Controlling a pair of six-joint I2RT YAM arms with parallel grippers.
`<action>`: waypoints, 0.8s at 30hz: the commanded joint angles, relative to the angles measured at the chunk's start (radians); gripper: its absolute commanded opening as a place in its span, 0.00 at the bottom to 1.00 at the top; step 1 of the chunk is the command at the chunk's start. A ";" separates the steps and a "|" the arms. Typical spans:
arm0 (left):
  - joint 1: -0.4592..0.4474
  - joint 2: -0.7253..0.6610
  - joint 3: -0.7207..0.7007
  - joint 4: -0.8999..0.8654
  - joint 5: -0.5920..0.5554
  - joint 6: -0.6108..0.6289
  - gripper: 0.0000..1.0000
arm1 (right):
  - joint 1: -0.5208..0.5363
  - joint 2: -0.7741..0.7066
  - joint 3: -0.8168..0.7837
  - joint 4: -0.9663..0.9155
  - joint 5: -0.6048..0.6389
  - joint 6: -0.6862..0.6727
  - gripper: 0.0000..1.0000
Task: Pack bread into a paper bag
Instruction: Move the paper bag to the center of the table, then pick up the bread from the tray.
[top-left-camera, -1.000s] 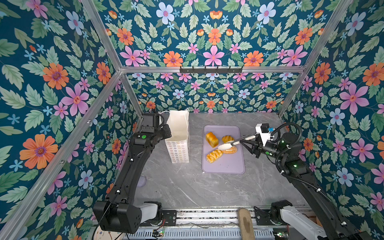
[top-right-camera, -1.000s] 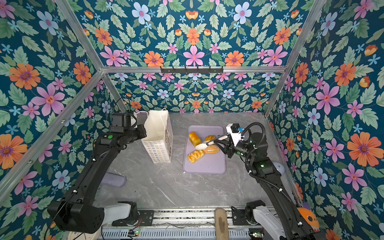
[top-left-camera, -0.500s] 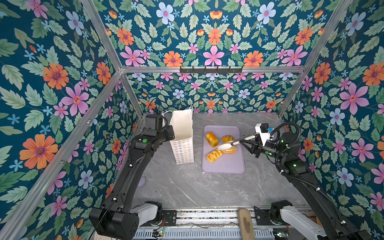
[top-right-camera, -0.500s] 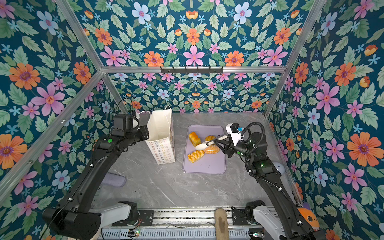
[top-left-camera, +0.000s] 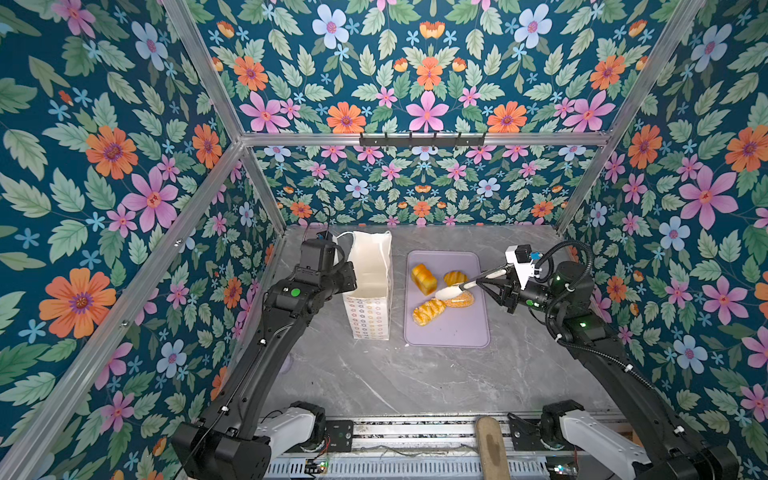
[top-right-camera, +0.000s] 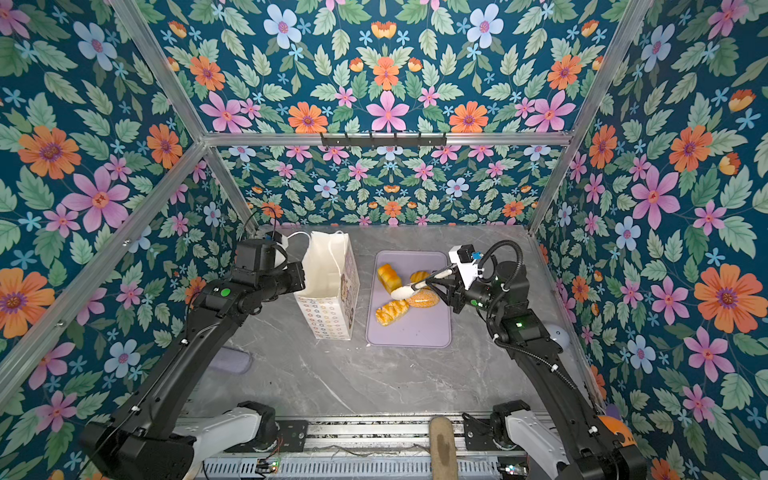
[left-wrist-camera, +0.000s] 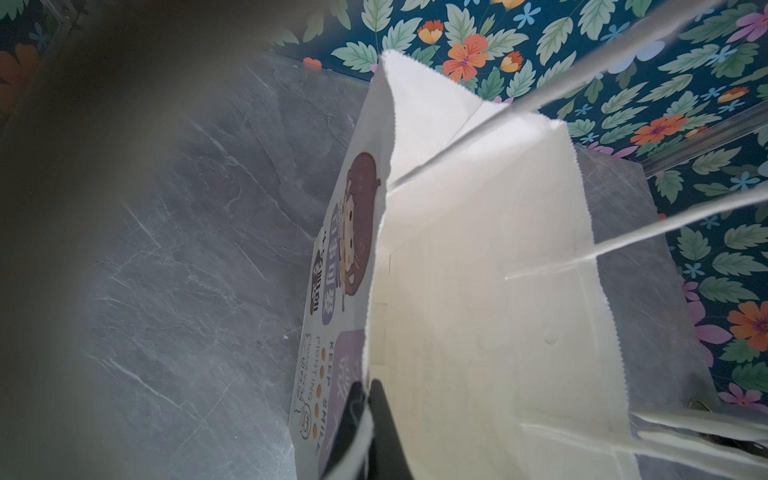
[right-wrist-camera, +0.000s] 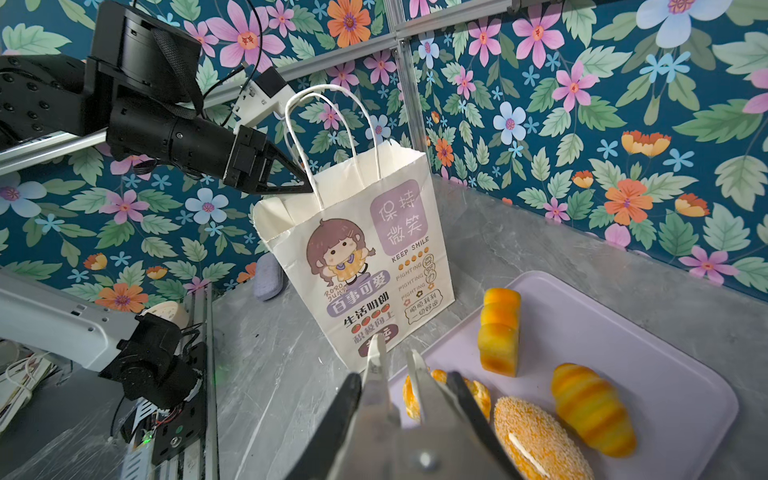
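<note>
Left jaws pinch paper bag (right-wrist-camera: 353, 249) handle. Right jaws grip white tongs (top-left-camera: 449, 292), tips near braided roll (top-left-camera: 428, 311), maybe above it.

Lab booth: aluminium frame (top-left-camera: 291, 139), floral walls (top-left-camera: 428, 62)

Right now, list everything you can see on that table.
paper bag: one, white with pastel rings, upright beside the tray
tray: one, lilac, on the grey table
bread: four, golden-orange, on the tray: loaf, ridged bun, braided roll, seeded roll
tongs: one, white, tips over the seeded roll
pad: one, grey-purple, on the table by the left arm
left gripper: one, black, shut on the paper bag's handle
right gripper: one, black, holding the tongs
</note>
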 joint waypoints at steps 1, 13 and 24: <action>0.000 -0.003 -0.004 0.019 0.021 0.001 0.00 | 0.007 0.011 0.002 0.020 0.027 -0.039 0.33; 0.000 0.000 -0.004 0.037 0.048 0.012 0.00 | 0.036 0.119 0.039 -0.034 0.216 -0.248 0.33; 0.001 -0.015 0.002 0.031 0.054 0.016 0.00 | 0.002 0.244 0.120 -0.037 0.222 -0.547 0.36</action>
